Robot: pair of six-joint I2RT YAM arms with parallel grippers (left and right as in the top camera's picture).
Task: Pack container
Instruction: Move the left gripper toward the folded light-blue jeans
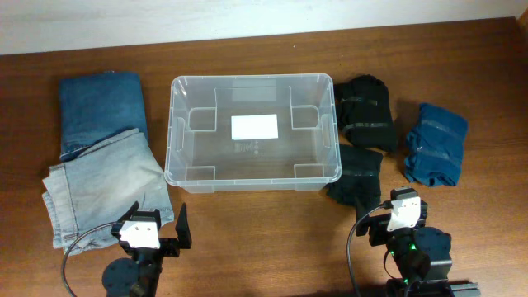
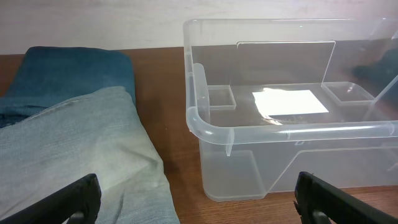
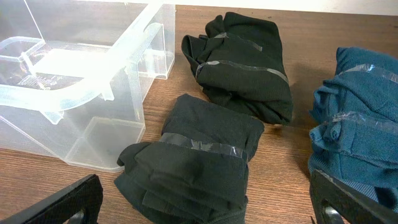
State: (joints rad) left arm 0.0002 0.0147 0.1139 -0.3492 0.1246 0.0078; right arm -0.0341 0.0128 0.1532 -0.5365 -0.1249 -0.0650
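The container (image 1: 252, 79), a clear plastic bin, sits in the middle of the wooden table (image 1: 256, 247). It is open at the top, with nothing inside and only a white label (image 1: 254, 126) showing on its bottom. Just to its left lie folded dark blue jeans (image 1: 101, 107), with a paler pair of jeans (image 1: 103, 186) overlapping their near edge. On its right are two black bundles bound with tape: one (image 1: 367, 111) is beside the far corner, and the other (image 1: 356, 175) is against the near corner. A blue bundle (image 1: 435, 144) lies further right. The left gripper (image 2: 199, 202) hangs spread wide and holds nothing, facing the bin's near left corner. The right gripper (image 3: 208, 205) is likewise wide apart and unladen, just above the nearer black bundle.
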